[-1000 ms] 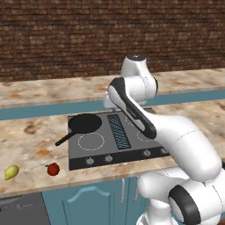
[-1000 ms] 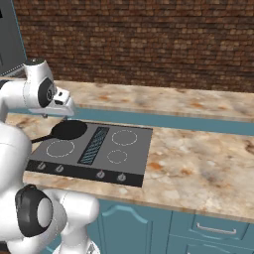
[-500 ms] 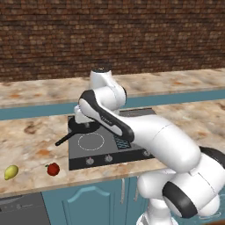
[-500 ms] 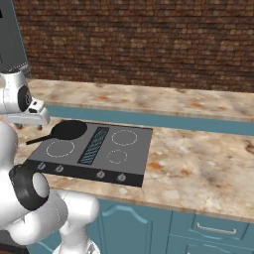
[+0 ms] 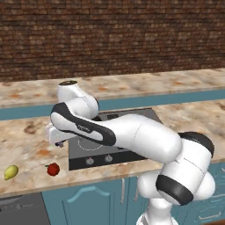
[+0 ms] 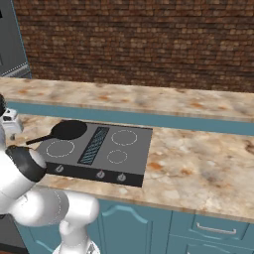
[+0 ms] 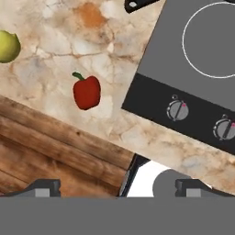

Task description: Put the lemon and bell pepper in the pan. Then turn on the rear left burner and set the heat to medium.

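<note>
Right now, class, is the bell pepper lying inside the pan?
No: the bell pepper lies on the bare counter near the lemon.

The counter [image 7: 55, 55] looks like smooth stone with tan and orange blotches. On it, the bell pepper [image 7: 86, 92] is shiny red and the lemon [image 7: 8, 46] is dull yellow-green. Beside the counter, the cooktop [image 7: 183, 69] is flat matt grey. The floor [image 7: 41, 151] looks like brown wood planks.

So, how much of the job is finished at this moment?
Nothing looks done: the lemon and bell pepper lie on the counter left of the cooktop, and the pan is empty. In hand: the open gripper hangs above the counter near the pepper. Left: both fruits, then the burner.
</note>
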Controlling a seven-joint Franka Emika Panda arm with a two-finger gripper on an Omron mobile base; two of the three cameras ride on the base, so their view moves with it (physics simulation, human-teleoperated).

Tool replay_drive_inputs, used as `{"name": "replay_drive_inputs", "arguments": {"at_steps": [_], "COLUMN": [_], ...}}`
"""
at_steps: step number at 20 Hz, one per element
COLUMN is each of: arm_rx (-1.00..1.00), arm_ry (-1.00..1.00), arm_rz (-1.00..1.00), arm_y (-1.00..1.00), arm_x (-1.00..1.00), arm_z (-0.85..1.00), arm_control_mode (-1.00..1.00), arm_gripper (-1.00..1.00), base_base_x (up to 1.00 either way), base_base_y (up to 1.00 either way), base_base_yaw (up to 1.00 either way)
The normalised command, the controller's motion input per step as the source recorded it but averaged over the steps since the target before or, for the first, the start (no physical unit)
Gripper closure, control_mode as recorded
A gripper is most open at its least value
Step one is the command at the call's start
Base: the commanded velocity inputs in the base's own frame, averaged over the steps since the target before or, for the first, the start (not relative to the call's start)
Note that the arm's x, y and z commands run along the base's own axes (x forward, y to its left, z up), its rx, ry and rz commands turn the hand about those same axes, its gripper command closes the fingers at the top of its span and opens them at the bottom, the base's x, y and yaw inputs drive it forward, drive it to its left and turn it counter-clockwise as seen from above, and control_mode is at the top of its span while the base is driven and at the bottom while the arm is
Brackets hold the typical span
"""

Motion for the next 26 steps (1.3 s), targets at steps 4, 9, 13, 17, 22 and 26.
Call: {"name": "replay_drive_inputs", "arguments": {"at_steps": [4, 9, 13, 17, 22, 26], "arm_rx": [-0.03, 0.0, 0.0, 0.0, 0.0, 0.01], "arm_ry": [0.03, -0.02, -0.06, -0.07, -0.12, 0.0], "arm_rz": [0.18, 0.06, 0.0, -0.06, -0.15, -0.31], "arm_y": [0.71, 0.34, 0.01, 0.08, 0.08, 0.08], "arm_x": [-0.14, 0.02, 0.27, 0.34, 0.07, 0.0], "arm_z": [-0.18, -0.36, -0.3, -0.27, -0.15, -0.2], "arm_control_mode": [-1.0, -1.0, -1.0, -1.0, -1.0, -1.0], "arm_gripper": [-1.0, -1.0, -1.0, -1.0, -1.0, -1.0], "base_base_x": [0.0, 0.0, 0.0, 0.0, 0.0, 0.0], "base_base_y": [0.0, 0.0, 0.0, 0.0, 0.0, 0.0], "base_base_yaw": [0.0, 0.0, 0.0, 0.0, 0.0, 0.0]}}
